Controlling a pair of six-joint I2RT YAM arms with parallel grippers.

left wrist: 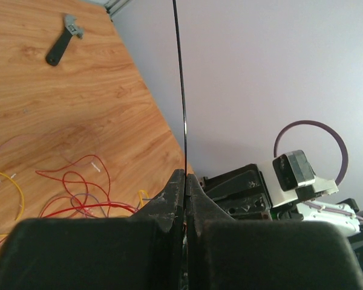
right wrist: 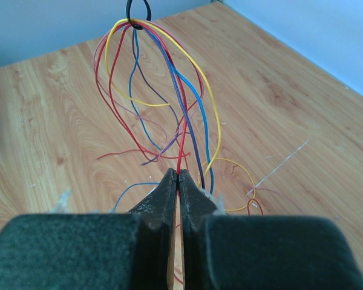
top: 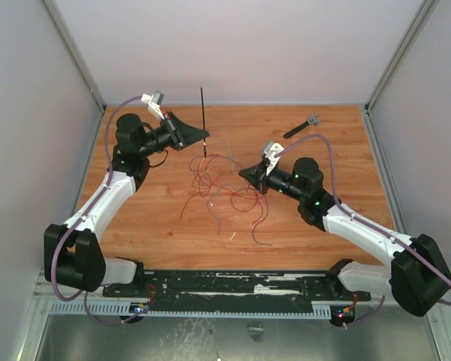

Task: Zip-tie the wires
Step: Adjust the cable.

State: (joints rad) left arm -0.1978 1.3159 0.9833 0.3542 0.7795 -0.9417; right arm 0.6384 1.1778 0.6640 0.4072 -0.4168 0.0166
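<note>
While L hand (left wrist: 186, 175) pinches zip tie (left wrist: 179, 78), R hand (right wrist: 178, 174) clamps wires (right wrist: 181, 154); both arms bent, pointing inward.

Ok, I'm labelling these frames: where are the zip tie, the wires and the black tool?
zip tie (left wrist: 182, 90): left wrist view, middle of the strip.
wires (right wrist: 181, 160): right wrist view, red strand low in the bundle.
black tool (top: 297, 130): top external view, its handle.
</note>
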